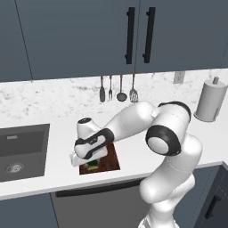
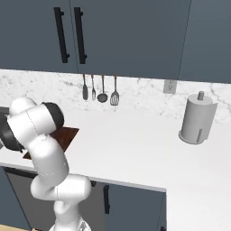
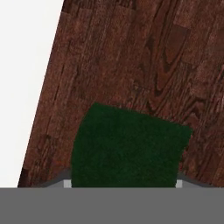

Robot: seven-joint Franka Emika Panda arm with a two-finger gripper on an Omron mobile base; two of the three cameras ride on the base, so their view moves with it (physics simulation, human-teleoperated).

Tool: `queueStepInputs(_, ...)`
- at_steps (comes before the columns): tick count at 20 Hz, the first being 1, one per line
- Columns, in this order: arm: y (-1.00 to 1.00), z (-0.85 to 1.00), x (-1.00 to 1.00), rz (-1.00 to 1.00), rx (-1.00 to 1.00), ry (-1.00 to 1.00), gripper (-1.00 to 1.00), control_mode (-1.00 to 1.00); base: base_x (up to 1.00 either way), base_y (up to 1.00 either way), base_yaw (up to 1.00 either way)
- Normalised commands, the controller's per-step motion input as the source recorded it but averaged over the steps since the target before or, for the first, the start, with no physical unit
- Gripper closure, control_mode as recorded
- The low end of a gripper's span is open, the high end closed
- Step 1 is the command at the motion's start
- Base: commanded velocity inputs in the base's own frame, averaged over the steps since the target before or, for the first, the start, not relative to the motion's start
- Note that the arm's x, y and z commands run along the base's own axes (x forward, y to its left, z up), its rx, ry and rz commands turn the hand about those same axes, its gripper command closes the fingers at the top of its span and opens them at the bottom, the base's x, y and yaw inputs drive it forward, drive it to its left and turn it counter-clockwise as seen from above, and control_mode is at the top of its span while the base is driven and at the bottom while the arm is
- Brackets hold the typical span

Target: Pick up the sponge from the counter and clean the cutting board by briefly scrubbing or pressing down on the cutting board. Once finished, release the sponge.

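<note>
left base view: arm reaches forward-left over the white desk (image 1: pixel 133 156), wrist bent down above the cutting board (image 1: pixel 111 161). the board lies at the desk's front edge, just right of the sink (image 1: pixel 22 151), long axis running front to back. under the hand a bit of the sponge (image 1: pixel 92 164) shows, yellow-green side with dark top, on the board's front left part. end effector (image 1: pixel 91 162) fingers hidden by the hand.

right base view: the arm's shoulder covers most of the board (image 2: pixel 67 135); its back right corner shows. paper towel roll (image 2: pixel 197 118) stands near the desk's right back; utensils (image 2: pixel 99 90) hang on the backsplash.

hand view: sponge (image 3: pixel 127 148) dark green top fills the lower centre, resting against board (image 3: pixel 131 57) grain; bare desk (image 3: pixel 22 87) at left. sponge's long axis runs along the board grain. fingertips show at both sides of the sponge, so the end effector is clenched on the sponge.
</note>
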Motion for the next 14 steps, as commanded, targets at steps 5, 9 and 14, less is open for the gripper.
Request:
queueStepInputs(5,-0.39,-0.52,-0.10,-0.02,0.00,0.03,1.00,-1.00,0.00,0.00,0.00)
queueStepInputs(9,-0.22,-0.43,-0.04,-0.05,0.00,0.00,1.00,-1.00,0.00,0.00,0.00)
queueStepInputs(14,-0.54,0.00,0.00,-0.05,0.03,0.00,1.00,-1.00,0.00,0.00,0.00)
